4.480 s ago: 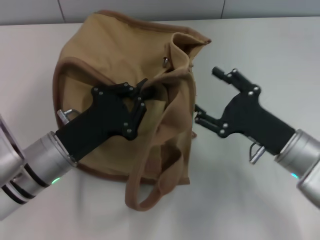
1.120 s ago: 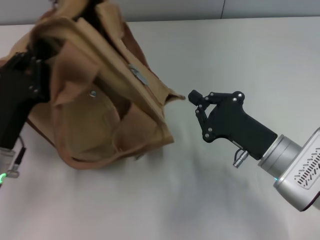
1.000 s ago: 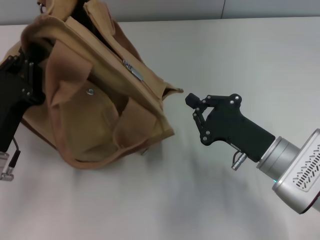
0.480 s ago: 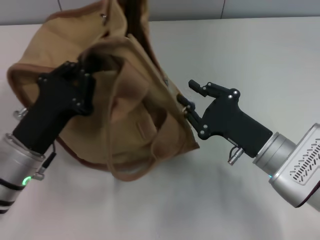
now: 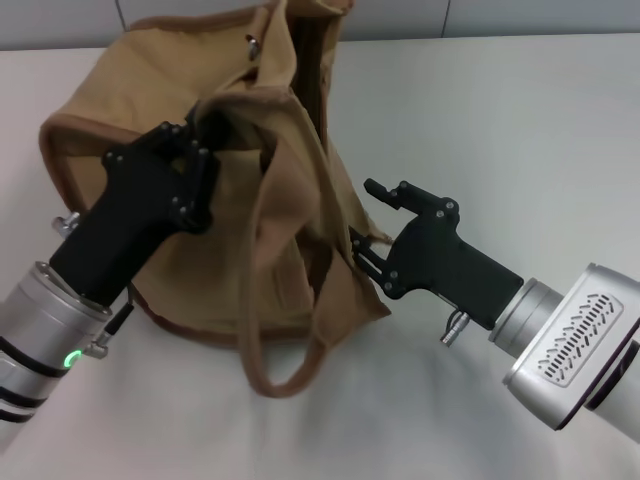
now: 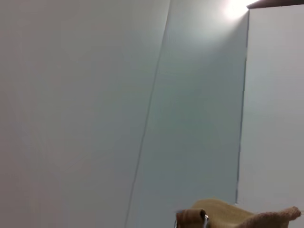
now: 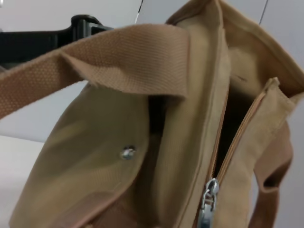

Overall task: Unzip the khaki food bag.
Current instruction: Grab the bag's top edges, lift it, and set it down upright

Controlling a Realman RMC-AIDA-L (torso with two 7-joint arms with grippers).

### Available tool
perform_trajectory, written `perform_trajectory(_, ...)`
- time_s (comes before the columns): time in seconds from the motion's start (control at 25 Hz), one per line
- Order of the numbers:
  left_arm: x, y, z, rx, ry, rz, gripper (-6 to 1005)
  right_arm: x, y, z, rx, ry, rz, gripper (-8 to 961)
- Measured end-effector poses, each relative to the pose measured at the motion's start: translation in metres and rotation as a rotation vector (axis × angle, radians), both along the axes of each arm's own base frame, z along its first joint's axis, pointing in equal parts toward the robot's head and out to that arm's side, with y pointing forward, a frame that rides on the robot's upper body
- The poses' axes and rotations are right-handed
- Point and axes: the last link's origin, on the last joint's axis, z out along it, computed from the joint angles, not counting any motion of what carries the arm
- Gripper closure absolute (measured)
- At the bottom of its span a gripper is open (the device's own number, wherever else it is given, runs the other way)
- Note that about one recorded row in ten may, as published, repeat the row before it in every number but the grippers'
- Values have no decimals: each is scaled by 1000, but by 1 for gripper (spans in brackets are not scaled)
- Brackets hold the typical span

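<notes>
Gripping coarse tan canvas, my left gripper (image 5: 196, 140) pinches the khaki food bag (image 5: 250, 200); right gripper (image 5: 367, 215) gapes wide, touching its side.

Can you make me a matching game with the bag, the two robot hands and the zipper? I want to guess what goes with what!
Things:
1. left gripper
2. right gripper
3. khaki food bag
4. zipper pull

States:
A. tan with brown trim
B. silver metal, hanging at the end of the gaping zipper
C. clamped on bag fabric
D. open beside the bag's edge

Pairs: 1-C, 2-D, 3-A, 4-B
</notes>
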Motion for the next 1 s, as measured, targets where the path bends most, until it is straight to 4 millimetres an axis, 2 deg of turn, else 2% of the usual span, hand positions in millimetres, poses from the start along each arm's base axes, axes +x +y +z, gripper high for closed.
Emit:
perform_trajectory(0.36,7,0,-11,-52,17,-20,902,-8,10,6,48,59,-28,456)
perform_trajectory(0.64,6,0,-12,-57,25,-10,900,-12,1,0,3,37,34,455)
perform_trajectory(1.0,2,3,-9,-37,20,16,897,6,-1,2,25,-36,15,456)
